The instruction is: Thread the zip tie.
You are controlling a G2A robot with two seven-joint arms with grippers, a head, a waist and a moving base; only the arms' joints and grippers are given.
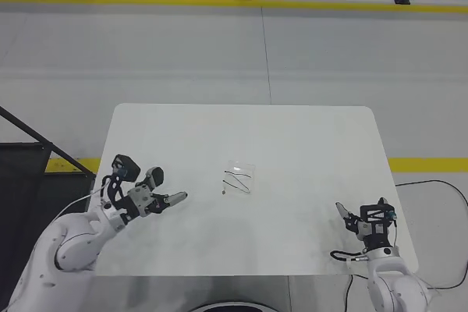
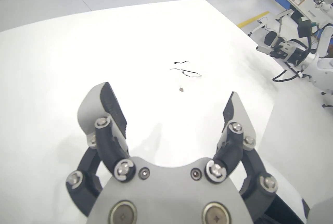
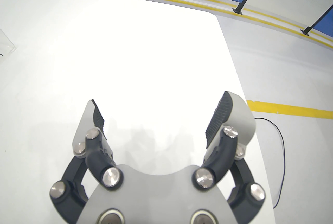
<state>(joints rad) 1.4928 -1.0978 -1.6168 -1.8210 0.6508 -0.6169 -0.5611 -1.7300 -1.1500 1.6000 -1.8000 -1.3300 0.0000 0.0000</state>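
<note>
Two thin black zip ties (image 1: 238,179) lie on a clear plastic sheet (image 1: 248,168) near the middle of the white table (image 1: 296,132). In the left wrist view the zip ties (image 2: 185,71) lie loose and curved, a little beyond my left gripper (image 2: 169,95). My left gripper (image 1: 168,193) hovers over the table's front left part, open and holding nothing. At the front right corner my right gripper (image 1: 364,210) stands open over bare table, its jaws (image 3: 159,100) wide apart. The sheet's corner (image 3: 6,46) shows far off to its side.
A small dark speck (image 2: 181,89) lies on the table between my left gripper and the zip ties. The other arm's gripper (image 2: 270,49) shows past the table's edge in the left wrist view. A black cable (image 3: 279,139) runs on the floor beside the right corner.
</note>
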